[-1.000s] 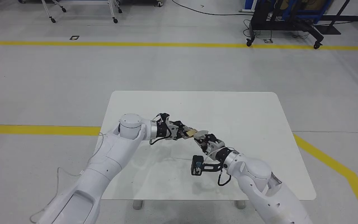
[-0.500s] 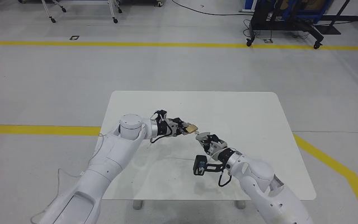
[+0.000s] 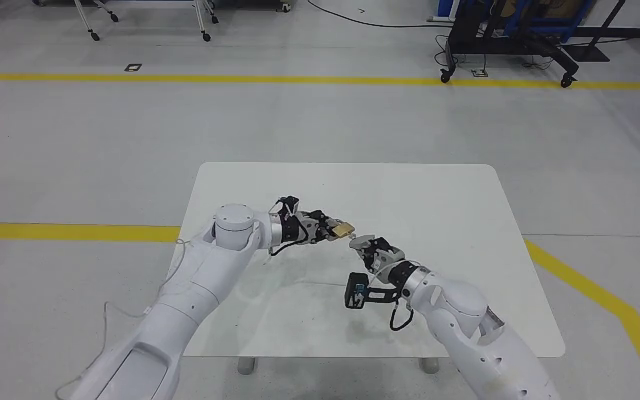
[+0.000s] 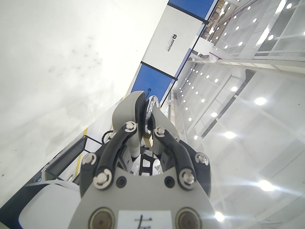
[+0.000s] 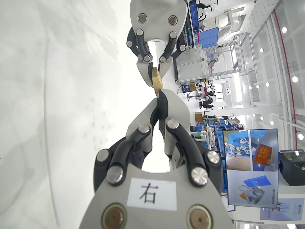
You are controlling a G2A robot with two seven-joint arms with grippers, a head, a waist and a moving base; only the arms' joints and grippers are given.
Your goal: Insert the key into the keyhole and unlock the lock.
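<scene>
Both arms meet above the middle of the white bench [image 3: 450, 200], held clear of its surface. The left pincer [image 3: 330, 228] is pinching the brass lock [image 5: 156, 80], whose body juts out past its 2 fingertips toward the other arm. In the left wrist view a silvery curved metal part [image 4: 151, 107] sits edge-on between the dark pads, with a bit of brass deeper in the grip. The right pincer [image 5: 160, 96] faces it almost nose to nose from the robot's side of the bench. Its 2 ribbed pads are pressed together, and their tips sit right at the free end of the lock, touching it or very nearly. What lies between those pads is hidden, so the key cannot be made out, nor whether anything has entered the keyhole. In the top view the lock shows as a small gold spot between the 2 wrists, the left arm coming in from the left and the right arm from the near right corner.
</scene>
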